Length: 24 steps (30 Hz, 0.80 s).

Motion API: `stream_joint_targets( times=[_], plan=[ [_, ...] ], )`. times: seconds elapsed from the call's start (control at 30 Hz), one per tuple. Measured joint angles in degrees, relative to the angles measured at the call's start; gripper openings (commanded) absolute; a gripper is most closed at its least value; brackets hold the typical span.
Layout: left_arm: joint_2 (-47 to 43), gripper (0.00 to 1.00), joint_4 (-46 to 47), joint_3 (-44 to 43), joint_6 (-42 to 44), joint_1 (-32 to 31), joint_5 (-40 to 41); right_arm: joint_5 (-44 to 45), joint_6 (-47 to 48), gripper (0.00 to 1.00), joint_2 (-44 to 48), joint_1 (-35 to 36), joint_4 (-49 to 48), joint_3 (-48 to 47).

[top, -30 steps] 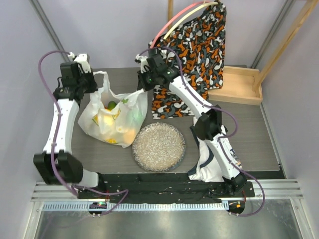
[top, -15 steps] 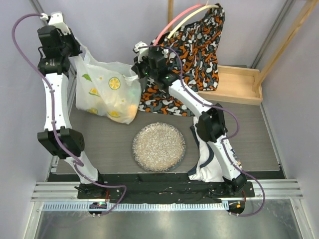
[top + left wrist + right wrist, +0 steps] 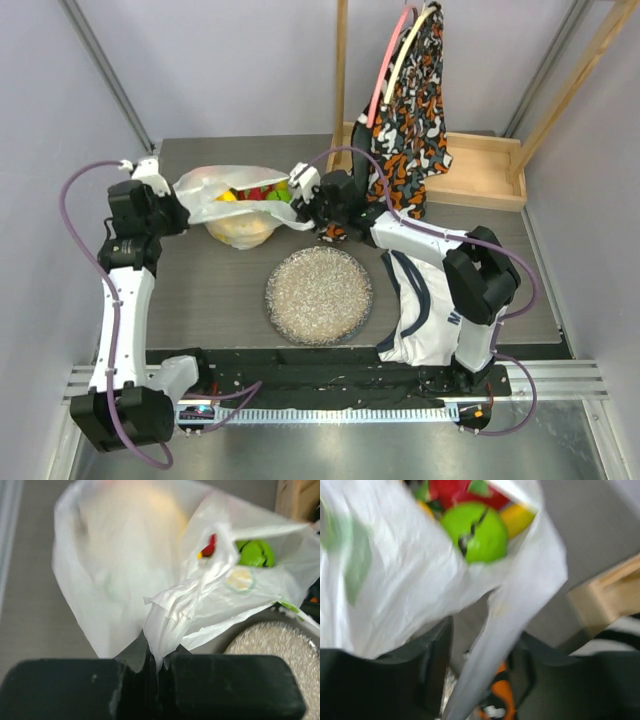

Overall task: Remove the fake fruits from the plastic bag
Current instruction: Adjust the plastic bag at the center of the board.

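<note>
Grey tabletop (image 3: 220, 300) is seen between pale walls. The left gripper's (image 3: 157, 660) jaws are shut on a bunched fold of the single bag (image 3: 125, 580). Between the right gripper's (image 3: 477, 660) fingers (image 3: 432, 655) a strip of the bag is passed; the fingers stand apart, and whether the strip is pinched cannot be told.

From above, the bag (image 3: 215, 190) is seen held up over the table at the back left. Its mouth is stretched between the left gripper (image 3: 172, 205) and the right gripper (image 3: 305, 190). Both arms are bent low, and their wrists are turned towards each other.

Inside the mouth one green ball (image 3: 475, 532), one red fruit (image 3: 455, 490) and one yellow piece (image 3: 517, 517) are shown to the right wrist. In the left wrist view only the ball (image 3: 255, 554), a red sliver and a yellow tip are seen, and the rest is veiled by plastic.

One plate (image 3: 318, 295), one jersey (image 3: 420, 310), one hanging cloth bag (image 3: 410, 100) and one wooden tray (image 3: 480, 170) are shown from above.
</note>
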State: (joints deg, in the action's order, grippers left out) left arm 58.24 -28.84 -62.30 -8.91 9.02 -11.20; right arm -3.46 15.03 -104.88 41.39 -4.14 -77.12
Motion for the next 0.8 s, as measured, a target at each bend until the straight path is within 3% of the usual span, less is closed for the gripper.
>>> stream_joint_targets(
  times=[0.23,0.37,0.6,0.8],
  plan=[
    [0.2,0.00,-6.5,6.3,-4.6,0.0,-1.9,-3.1,2.7,0.77,3.1,3.5,12.3,1.7],
    [-2.6,0.00,-6.5,6.2,-7.3,0.0,-2.9,-6.3,3.3,0.77,8.9,6.1,17.7,-1.6],
    [-3.4,0.00,-5.9,2.8,-11.6,0.0,-5.3,-9.9,2.7,0.77,16.5,7.3,13.7,-6.0],
    [-0.6,0.00,-5.0,-1.4,-13.4,0.0,-7.4,-9.8,1.9,0.74,8.9,7.3,11.5,-8.5]
  ],
)
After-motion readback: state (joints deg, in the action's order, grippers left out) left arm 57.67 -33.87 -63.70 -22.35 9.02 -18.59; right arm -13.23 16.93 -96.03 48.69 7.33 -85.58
